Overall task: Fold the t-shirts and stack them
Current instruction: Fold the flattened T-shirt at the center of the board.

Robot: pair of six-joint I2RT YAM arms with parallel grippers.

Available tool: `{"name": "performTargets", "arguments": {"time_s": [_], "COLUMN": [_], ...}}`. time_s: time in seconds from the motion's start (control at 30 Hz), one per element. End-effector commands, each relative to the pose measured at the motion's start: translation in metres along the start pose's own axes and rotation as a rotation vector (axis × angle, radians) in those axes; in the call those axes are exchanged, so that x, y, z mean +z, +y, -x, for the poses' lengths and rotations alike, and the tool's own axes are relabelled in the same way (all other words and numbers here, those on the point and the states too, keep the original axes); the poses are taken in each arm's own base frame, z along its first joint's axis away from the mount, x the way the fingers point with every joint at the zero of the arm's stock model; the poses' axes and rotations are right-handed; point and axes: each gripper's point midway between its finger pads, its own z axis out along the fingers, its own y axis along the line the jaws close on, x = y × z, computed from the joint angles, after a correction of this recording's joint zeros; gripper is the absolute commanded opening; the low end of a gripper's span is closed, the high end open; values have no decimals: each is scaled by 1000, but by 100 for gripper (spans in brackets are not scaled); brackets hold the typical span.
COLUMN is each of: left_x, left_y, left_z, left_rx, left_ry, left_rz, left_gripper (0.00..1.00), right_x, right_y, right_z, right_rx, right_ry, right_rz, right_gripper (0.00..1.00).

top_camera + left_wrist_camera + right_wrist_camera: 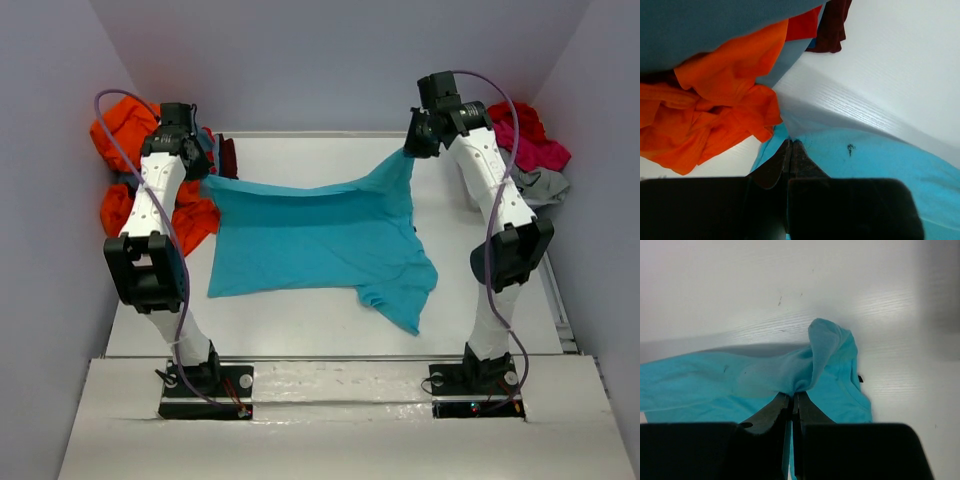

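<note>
Presently the left pincer [791, 145] and right pincer [792, 396] each clench the turquoise t-shirt [310, 240]. Its far edge hangs above the counter [290, 325].

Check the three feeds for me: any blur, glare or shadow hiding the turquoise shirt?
Top view: evenly lit and sharp, the turquoise shirt fully readable. Left wrist view: grey-blue cloth close to the lens is soft, and the left hand is a dark shape. Right wrist view: the table is washed out bright, with a grey shadow band under the raised shirt.
</note>
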Motion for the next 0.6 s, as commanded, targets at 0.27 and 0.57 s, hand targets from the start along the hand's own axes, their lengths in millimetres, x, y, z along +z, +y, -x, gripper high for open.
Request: {"name": "performTargets", "arguments": {"time_s": [0.27, 0.57], "left_x": [46, 66], "left_y": [-8, -12], "left_z": [14, 4], "left_rx": [-32, -27], "left_ry": [32, 79], "left_rz": [12, -1], "left_gripper": [6, 6], "right_x": [54, 91], "right_y": [-8, -18], "right_z": [37, 29], "right_rx": [73, 112], "right_ry": [-22, 57], "right_rz": [10, 59], "right_gripper": [7, 7]}}
